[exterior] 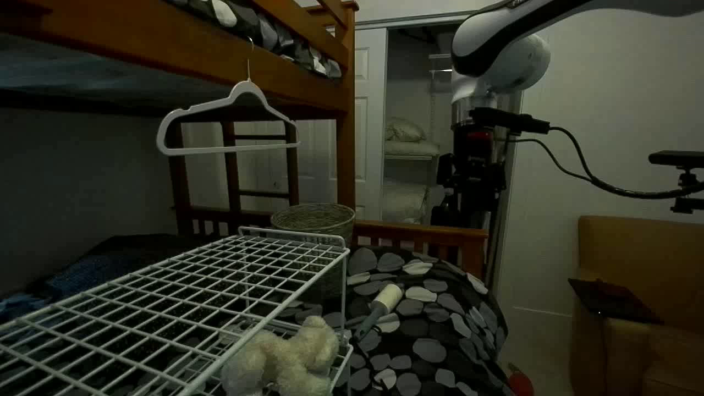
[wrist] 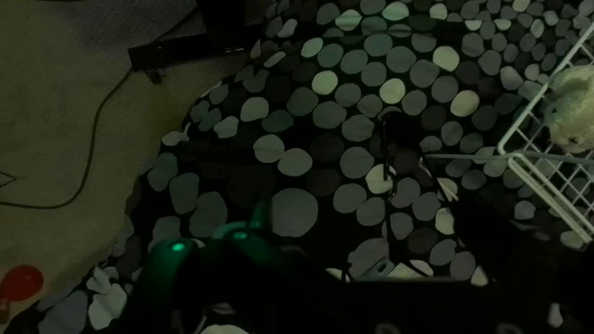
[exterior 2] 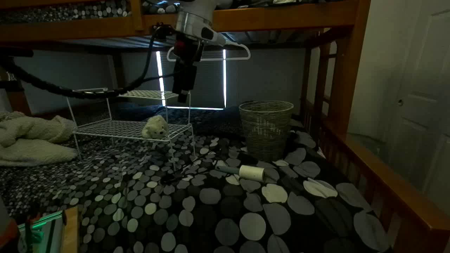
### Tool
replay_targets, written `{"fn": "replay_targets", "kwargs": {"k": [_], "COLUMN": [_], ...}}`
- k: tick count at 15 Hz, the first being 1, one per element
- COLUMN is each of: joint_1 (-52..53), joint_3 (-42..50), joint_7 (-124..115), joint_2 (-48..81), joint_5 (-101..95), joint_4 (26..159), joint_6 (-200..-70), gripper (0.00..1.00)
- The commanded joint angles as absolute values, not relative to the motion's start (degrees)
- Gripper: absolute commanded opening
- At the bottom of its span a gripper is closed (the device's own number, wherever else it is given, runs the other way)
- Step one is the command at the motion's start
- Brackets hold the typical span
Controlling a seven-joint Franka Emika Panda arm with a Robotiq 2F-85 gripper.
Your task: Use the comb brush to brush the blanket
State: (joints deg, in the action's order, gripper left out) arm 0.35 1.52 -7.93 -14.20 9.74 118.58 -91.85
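While the arm (exterior: 514, 66) is bent, jaws hang above the blanket (exterior 2: 200, 211).

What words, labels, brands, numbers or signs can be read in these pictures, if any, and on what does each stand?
None can be read with certainty.
Robot arm: a scrap of pale lettering, cut off by the top edge in an exterior view; too small and partial to read.
Lint roller: no lettering shows.
Polka-dot blanket: dots only, no lettering visible.
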Motion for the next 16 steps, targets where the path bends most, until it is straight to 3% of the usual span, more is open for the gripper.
{"fn": "replay_targets", "kwargs": {"k": [1, 9, 16], "joint_1": [-0.2, -0.2, 1.1], "joint_3": [1.0, 1.0, -3.8], "joint_7": [-7.8, -7.8, -34.4], "joint_2": [-14.1, -14.1, 1.1], "joint_5": [9.8, 9.8, 9.5], "joint_4": [118.4, 118.4, 108.6], "joint_6": [-91.7, -91.7, -94.2], "gripper": [1.00, 1.00, 1.00]}}
